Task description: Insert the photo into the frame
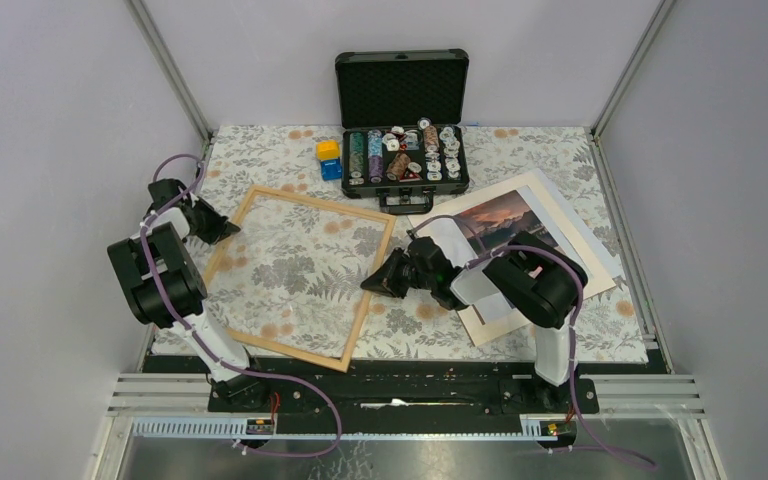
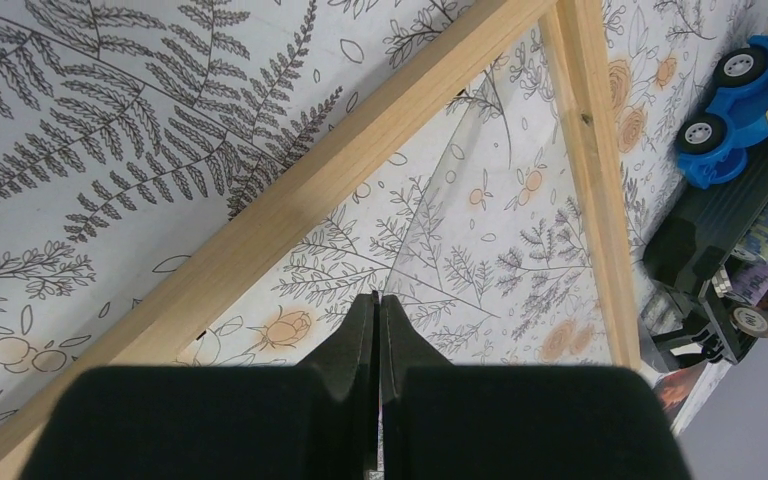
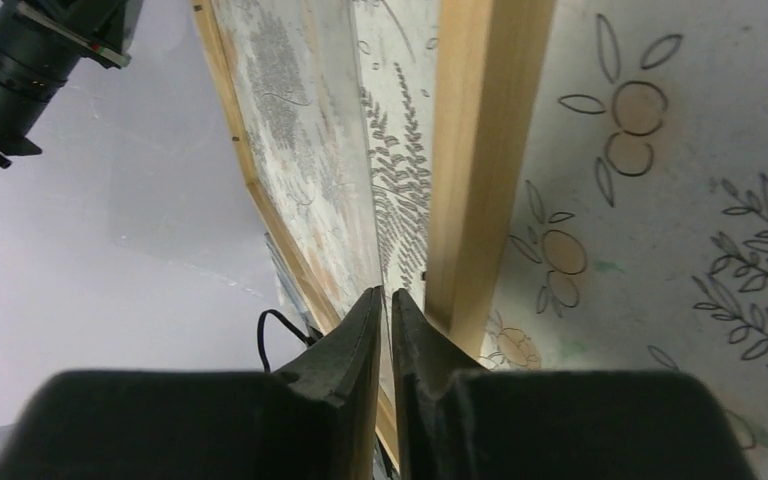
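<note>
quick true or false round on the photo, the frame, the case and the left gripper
1. The photo lies inside the frame. False: it lies on the table to the right of the frame, outside it.
2. The black case is open. True.
3. The left gripper is wide open. False: its jaws are shut.
4. A yellow and blue toy sits just left of the case. True.
</note>
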